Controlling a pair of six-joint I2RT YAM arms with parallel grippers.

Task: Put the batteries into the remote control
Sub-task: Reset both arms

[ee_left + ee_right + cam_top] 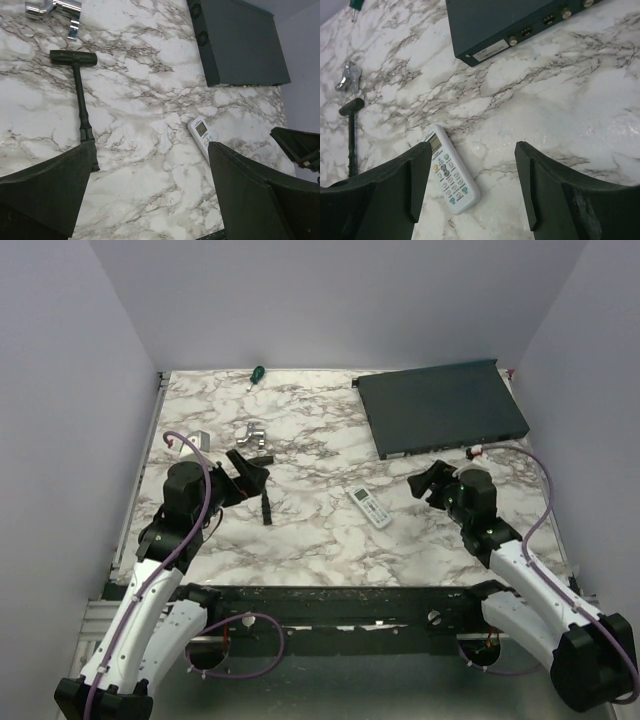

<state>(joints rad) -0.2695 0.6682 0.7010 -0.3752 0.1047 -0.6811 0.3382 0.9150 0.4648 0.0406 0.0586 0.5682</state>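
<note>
The white remote control (369,507) lies face up on the marble table (320,540), between the two arms. Its grey display and buttons show in the right wrist view (450,172). My right gripper (425,483) hovers just right of it, open (472,150), nothing between its fingers; the remote sits below, beside the left finger (415,175). My left gripper (245,475) stands open (152,150) well left of the remote control (202,132), over bare marble. The batteries are out of view.
A large dark flat box (440,405) fills the back right. A black T-handled tool (266,505) lies by my left gripper, a silver bracket (254,433) behind it. A green-handled screwdriver (256,373) rests at the back edge.
</note>
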